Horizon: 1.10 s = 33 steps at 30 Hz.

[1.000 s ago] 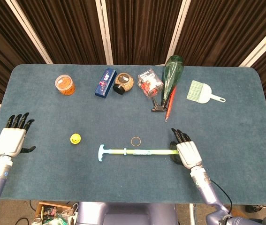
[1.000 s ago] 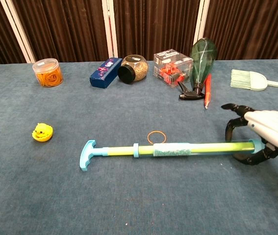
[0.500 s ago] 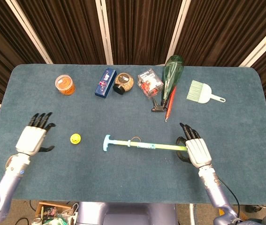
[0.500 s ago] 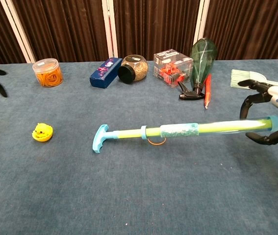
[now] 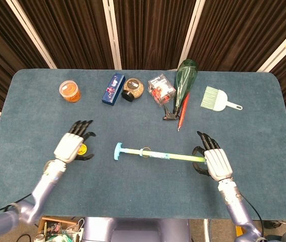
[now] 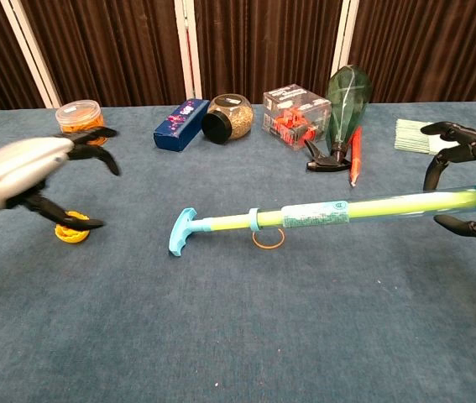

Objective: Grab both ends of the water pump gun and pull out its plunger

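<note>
Since half a second ago the left hand (image 5: 70, 147) has swung in from the bench's left edge and now hovers over the yellow duck (image 6: 71, 232), fingers spread and holding nothing, well short of the T-handle (image 5: 118, 150). Over the same interval the right hand (image 5: 216, 163) has lifted further: it grips the barrel end of the pump gun (image 6: 338, 210), which hangs above the blue bench (image 5: 264, 141) with the handle end lowest, close over the rubber band (image 6: 269, 238). The plunger looks to be mostly in, only a short rod showing between handle and barrel collar. One end is secured, then; the other is not. My judgement is that the left hand must next cross to the handle and close on it before any pull can start.
</note>
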Tool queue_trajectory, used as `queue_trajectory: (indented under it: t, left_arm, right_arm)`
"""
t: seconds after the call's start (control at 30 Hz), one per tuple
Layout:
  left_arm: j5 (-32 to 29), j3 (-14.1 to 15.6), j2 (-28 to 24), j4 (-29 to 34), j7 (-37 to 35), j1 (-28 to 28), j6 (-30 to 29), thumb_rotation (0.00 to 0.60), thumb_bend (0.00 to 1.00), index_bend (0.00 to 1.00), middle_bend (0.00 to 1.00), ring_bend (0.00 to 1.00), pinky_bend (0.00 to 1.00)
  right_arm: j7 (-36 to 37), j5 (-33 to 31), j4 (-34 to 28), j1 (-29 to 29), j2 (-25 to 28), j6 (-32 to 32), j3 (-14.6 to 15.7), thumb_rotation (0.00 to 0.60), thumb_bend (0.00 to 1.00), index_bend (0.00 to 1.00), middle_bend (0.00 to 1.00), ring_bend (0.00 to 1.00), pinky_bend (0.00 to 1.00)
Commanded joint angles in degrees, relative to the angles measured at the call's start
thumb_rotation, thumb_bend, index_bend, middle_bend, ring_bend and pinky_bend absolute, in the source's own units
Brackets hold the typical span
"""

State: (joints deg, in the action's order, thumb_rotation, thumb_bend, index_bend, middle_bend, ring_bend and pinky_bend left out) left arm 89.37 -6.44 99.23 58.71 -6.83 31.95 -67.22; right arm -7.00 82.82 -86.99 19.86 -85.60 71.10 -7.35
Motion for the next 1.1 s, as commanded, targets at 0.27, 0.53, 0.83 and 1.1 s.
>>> queue_trajectory:
  t: [0.27, 0.53, 0.83, 1.1]
  left_arm:
    - [2.77, -0.45, 11.31, -12.34, -12.75, 4.8, -2.8, 0.6, 0.19, 0.31, 0.0, 0.0, 0.02]
    - [3.02, -0.35, 16.31, -18.43, -17.48, 7.96, -1.51, 0.6, 0.18, 0.31, 0.0, 0.0, 0.02]
    - [1.66, -0.84, 20.58, -24.32, -18.82, 11.36, 2.84, 0.6, 0.19, 0.31, 0.0, 0.0, 0.02]
    - [0.25, -1.36, 24.63, -30.47, -20.15, 14.21, 6.83, 0.6, 0.22, 0.31, 0.0, 0.0, 0.02]
  right_arm:
    - [0.29, -0.38, -1.3, -0.02, 1.27, 0.39, -0.07, 0.6, 0.49, 1.0, 0.05, 0.0, 0.14]
    - [0.71, -0.98, -1.38, 0.28, 1.72, 0.2, -0.36, 0.6, 0.49, 1.0, 0.05, 0.0, 0.14]
    - [1.93, -1.54, -1.37, 0.41, 2.51, 0.04, -0.58, 0.6, 0.49, 1.0, 0.05, 0.0, 0.14]
    - [3.28, -2.33, -1.5, 0.35, 3.71, -0.43, -0.62, 0.6, 0.49, 1.0, 0.05, 0.0, 0.14]
